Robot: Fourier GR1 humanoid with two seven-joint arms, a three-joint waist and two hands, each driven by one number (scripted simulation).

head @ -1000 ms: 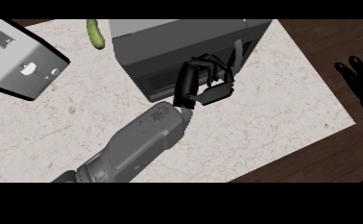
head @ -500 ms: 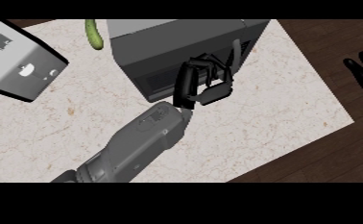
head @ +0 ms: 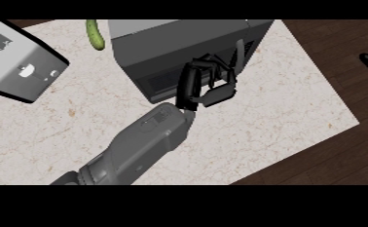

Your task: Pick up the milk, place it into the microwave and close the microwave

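Note:
The grey microwave (head: 179, 41) stands at the back middle of the counter, its dark front face turned toward me, and its door looks closed. My left hand (head: 208, 87) is against that front near its right end, fingers curled, with nothing seen in it. No milk shows anywhere; I cannot tell whether it is inside the microwave. Of my right hand (head: 363, 58) only a black tip shows at the right edge, out past the counter.
A green cucumber (head: 95, 34) lies just left of the microwave at the back. A grey and white appliance (head: 25, 67) sits at the left edge. The marble counter (head: 287, 109) ends at the right and lower right, with dark wood floor beyond.
My right hand has slid further right and up, almost out of view. The left hand has stayed at the microwave's front, shifting only slightly.

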